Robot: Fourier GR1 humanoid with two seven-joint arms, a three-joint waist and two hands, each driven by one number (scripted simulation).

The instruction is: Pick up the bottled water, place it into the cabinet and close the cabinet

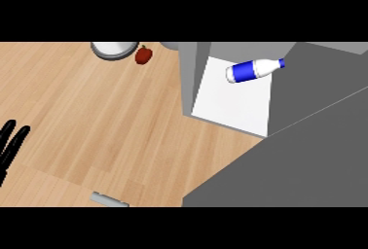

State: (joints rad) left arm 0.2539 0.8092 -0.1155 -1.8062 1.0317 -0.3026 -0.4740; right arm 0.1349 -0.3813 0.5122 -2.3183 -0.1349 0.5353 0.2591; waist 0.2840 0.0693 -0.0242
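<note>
While the wooden desk (108, 121) fills most of the head view, the open cabinet (233, 97) stands at its right side, showing a white floor between grey walls. On that white floor, toward the back of the cabinet, lies the bottled water (253, 70): a white bottle with a blue band and a blue cap, tipped on its side, with the cap pointing toward the cabinet's right wall. A large grey panel (most likely the cabinet's door, though this cannot be told for certain) (309, 160) spreads across the right part of the desk and hides it there.

At the desk's left edge, the left hand (10, 141) shows as black fingers, straight and released, grasping nothing. No right hand shows.

Along the desk's far edge sits a round white dish with a grey rim (114, 49), cut off by the view, and just beside it, to its right, a small dark red fruit (144, 55). Near the desk's front edge lies a small grey piece (109, 199).
</note>
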